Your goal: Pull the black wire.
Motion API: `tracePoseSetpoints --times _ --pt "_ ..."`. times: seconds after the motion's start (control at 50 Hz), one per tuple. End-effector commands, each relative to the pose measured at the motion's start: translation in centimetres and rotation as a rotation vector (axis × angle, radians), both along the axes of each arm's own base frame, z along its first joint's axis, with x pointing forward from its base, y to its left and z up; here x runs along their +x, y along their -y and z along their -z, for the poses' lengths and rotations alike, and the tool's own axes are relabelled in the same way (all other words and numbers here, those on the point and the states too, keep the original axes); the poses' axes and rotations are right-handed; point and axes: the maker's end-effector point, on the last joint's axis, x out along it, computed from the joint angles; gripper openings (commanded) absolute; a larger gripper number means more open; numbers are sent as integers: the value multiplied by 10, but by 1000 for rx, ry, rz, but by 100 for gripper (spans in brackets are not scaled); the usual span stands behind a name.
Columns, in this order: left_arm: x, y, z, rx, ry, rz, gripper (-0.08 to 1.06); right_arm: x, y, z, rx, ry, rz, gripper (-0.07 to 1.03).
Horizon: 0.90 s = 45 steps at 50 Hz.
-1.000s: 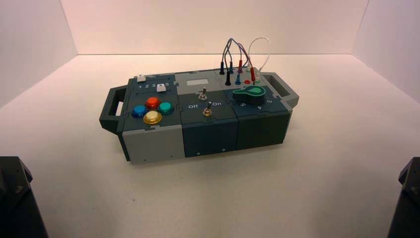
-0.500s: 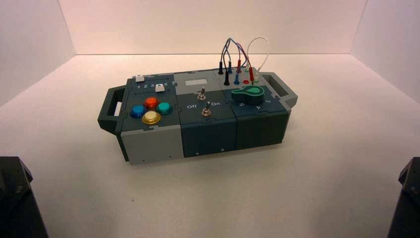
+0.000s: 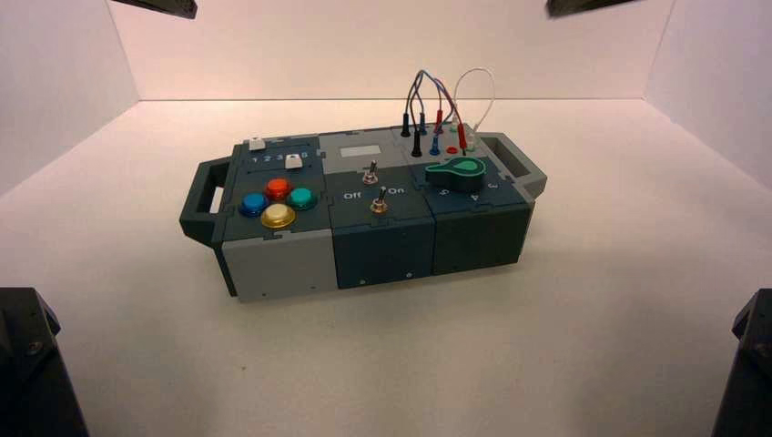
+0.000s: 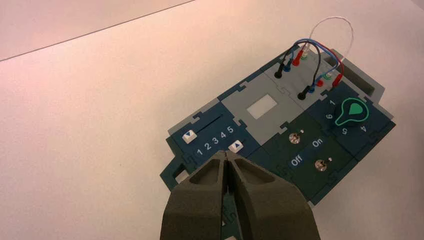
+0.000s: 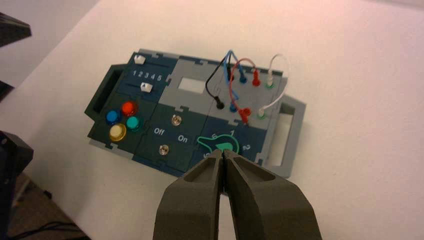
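The black wire (image 4: 319,64) stood at the rear right of the box (image 3: 280,266), arching between the rear black plug (image 4: 278,73) and the front black plug (image 4: 303,95). Both plugs sat upright in the grey socket panel (image 5: 200,102), beside the blue plugs (image 5: 233,106). The lead appeared light and flexible; the plugs appeared rigid, smooth and probably slippery under a shallow grip. The likely grip point was the body of the front black plug, with the pull directed straight out of its socket. Gripping the thin lead would have risked strain, and the blue wire (image 4: 331,54) crossed near enough to be snagged.

The right gripper (image 5: 223,153) was closed, its fingertips together, high over the box, with nothing held or touched. It needed to open before any grip. The left gripper (image 4: 225,154) was also closed and empty, above the box on the left side.
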Motion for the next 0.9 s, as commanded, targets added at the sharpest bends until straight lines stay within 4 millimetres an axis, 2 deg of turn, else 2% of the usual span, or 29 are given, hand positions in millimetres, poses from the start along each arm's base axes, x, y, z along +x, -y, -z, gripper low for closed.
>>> tracePoseSetpoints --times 0.02,0.16,0.32,0.42,0.6,0.74,0.9 --pt "6 5 -17 -21 43 6 -3 7 -6 -4 17 1 5 6" --pt "7 5 -16 -20 40 6 -3 9 -12 3 25 -38 8 12" --pt "6 5 -15 -18 37 6 -3 6 -33 12 45 -58 -36 13" --pt "7 5 -14 -15 32 6 -3 4 -46 29 19 -102 -69 24" --pt "7 5 -14 -15 32 6 -3 9 -54 54 -38 -165 -81 27" --pt "7 5 -14 -15 32 6 -3 17 -68 75 -102 -215 -113 38" --pt "7 5 -13 -12 28 6 -3 25 -87 89 -141 -224 -153 39"
